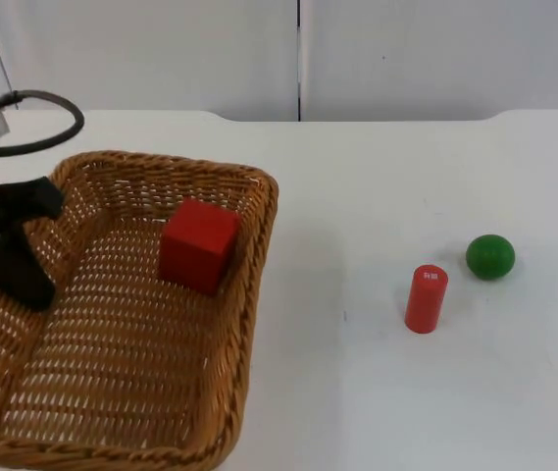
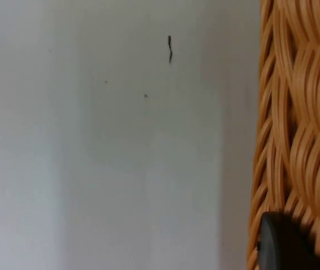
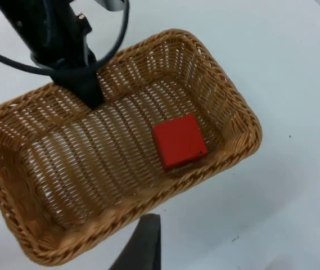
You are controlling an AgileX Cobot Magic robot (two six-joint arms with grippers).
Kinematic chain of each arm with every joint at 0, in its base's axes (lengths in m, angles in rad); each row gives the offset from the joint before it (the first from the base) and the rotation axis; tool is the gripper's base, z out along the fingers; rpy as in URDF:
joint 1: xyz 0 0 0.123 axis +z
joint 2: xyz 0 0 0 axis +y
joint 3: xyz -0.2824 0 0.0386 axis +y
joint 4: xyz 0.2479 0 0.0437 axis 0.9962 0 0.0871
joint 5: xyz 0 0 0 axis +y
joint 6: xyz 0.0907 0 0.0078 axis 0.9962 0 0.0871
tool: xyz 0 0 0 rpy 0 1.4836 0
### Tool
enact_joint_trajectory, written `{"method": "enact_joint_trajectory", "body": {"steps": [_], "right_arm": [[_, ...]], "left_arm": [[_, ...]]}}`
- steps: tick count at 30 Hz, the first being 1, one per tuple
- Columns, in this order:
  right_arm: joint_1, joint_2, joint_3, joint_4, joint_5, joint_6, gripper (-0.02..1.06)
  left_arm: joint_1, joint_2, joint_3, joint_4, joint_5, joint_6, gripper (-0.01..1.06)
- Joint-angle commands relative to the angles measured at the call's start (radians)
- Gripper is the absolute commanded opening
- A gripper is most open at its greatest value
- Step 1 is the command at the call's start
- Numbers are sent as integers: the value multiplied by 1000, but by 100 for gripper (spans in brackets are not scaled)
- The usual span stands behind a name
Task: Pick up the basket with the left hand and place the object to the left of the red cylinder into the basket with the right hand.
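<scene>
Your left claw [image 1: 25,250] grips the wicker basket [image 1: 249,294] by its rim. Beside that claw, inside the basket, sits a red cube [image 1: 198,245]. The right claw [image 3: 143,247] hovers above; its state can't be told.

The block [image 1: 198,245] is lying inside the basket [image 1: 249,294], which is held above the tabletop [image 1: 377,177]. Well to its right, the cylinder [image 1: 426,299] is standing, with the ball [image 1: 490,256] just behind it.

A small white mark, possibly two characters, is seen on the top of the red cylinder [image 1: 426,298]; it cannot be read. No other text, number or sign is seen.
</scene>
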Motion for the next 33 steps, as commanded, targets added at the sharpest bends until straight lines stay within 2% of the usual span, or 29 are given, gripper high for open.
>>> {"method": "enact_joint_trajectory", "body": {"steps": [1,13,21,33], "right_arm": [[-5,-7,2,11,-8,1,87],[-5,-7,2,13,-16,10,87],[-5,-7,2,13,-16,10,87],[-5,-7,2,13,-20,10,87]], "left_arm": [[1,14,-23,-46,-6,6,0],[1,166,-104,-103,-46,65,0],[1,219,-104,-158,-131,122,0],[1,253,-112,-158,-150,138,0]]}}
